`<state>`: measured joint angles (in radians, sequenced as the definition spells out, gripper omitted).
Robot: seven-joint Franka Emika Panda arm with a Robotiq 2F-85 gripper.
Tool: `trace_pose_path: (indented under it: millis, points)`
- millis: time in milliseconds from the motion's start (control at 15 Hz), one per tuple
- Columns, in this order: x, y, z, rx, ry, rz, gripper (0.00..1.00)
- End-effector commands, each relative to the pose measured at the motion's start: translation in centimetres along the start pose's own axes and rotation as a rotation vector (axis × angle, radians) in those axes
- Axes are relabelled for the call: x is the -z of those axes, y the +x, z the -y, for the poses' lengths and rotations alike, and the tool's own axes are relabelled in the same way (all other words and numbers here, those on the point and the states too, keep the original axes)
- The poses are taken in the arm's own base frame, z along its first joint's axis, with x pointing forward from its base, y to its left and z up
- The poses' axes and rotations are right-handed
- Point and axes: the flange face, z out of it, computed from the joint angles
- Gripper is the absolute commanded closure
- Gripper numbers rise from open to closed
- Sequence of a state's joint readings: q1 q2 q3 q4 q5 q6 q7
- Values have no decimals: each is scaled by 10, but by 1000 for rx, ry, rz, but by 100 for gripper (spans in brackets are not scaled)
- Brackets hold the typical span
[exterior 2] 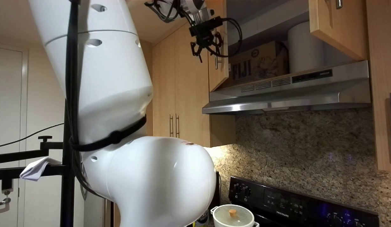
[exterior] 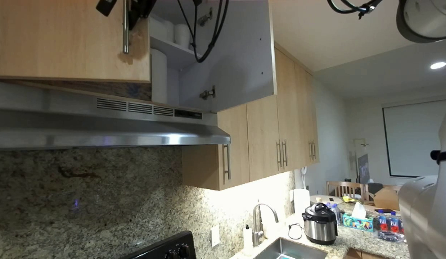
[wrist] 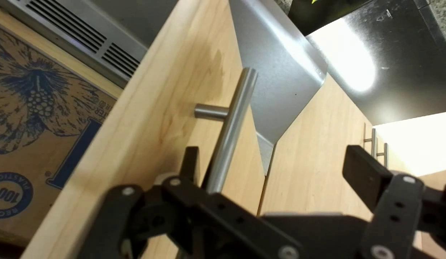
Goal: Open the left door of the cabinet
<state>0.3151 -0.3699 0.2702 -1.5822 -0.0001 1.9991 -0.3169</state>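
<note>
Two tall wood doors (exterior 2: 163, 88) with a pair of slim metal pulls (exterior 2: 177, 126) stand at the left in an exterior view. Next, above the brushed-steel hood (exterior 2: 287, 93), comes the short, wide cabinet (exterior: 173, 84), white inside. Its left door (exterior: 71, 39), one flat panel of honey wood with fine grain, stands partly open, and one round-bar metal handle (wrist: 231, 129) runs upright near its free edge. Inside are one brown cardboard box (wrist: 35, 144) printed with a blue flower and, to its right, one tall white cylinder (exterior 2: 305, 47). The right door (exterior: 240, 54) stands wide open, two metal hinges (exterior: 207, 93) showing by its grey inner face. Lower down, one white pot (exterior 2: 225, 220) with a glass lid sits near the left end of the black stove panel (exterior 2: 277, 201). Farther right, on a speckled stone tabletop (exterior: 352, 239), is one round steel-and-black cooker (exterior: 320, 228). The fingers (wrist: 366, 178) are spread wide on either side of the handle; in the wrist view its bar shows in the gap, close beside one of them. Whether that one touches the metal, I cannot tell.
</note>
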Motion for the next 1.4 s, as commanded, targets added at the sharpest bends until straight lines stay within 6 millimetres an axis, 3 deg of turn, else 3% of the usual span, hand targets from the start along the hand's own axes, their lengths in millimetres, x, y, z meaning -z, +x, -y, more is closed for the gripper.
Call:
trace_pose_path:
  millis: [0, 267, 933, 1333]
  points:
    - [-17, 6, 48, 17, 48, 0, 0]
    - [-22, 13, 63, -25, 42, 2, 0]
    - [-21, 33, 124, -112, -95, 15, 0]
    - [-24, 41, 144, -123, -148, 14, 0]
